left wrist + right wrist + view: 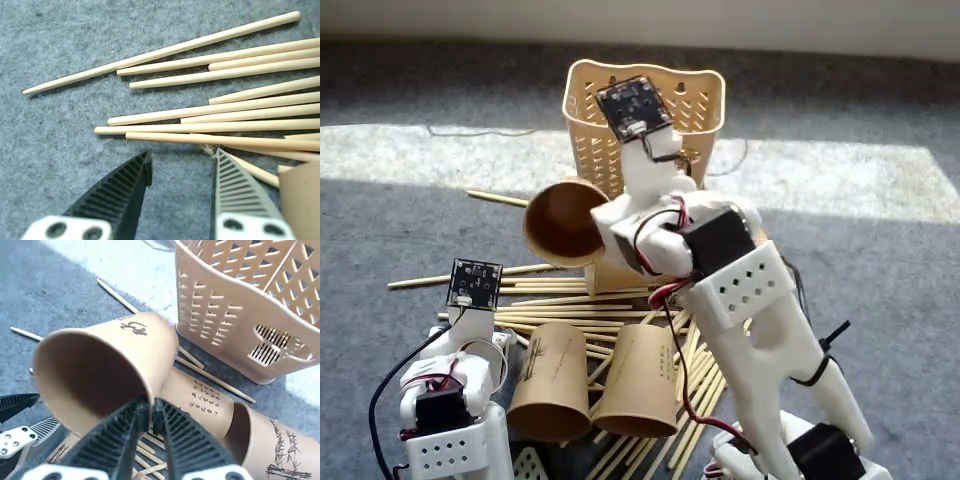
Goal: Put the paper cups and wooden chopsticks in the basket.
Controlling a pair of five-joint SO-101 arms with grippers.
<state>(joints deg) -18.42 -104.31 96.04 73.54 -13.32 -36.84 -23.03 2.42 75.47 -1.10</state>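
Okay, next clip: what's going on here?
The right gripper pinches the rim of a paper cup, held on its side beside the basket. The left gripper hangs open over loose chopsticks on the grey carpet. Other cups lie on the chopstick pile, not yet in the basket.

Open carpet (410,240) beside the chopsticks (570,312); lying cups (552,380) crowd the basket (695,105) foot.

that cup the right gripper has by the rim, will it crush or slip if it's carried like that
Probably light: the right gripper holds the paper cup by one spot of its rim. The thin wall likely flexes, so a hard pinch could dent it, though its mouth looks round. Held at one edge, it may swing or slip.
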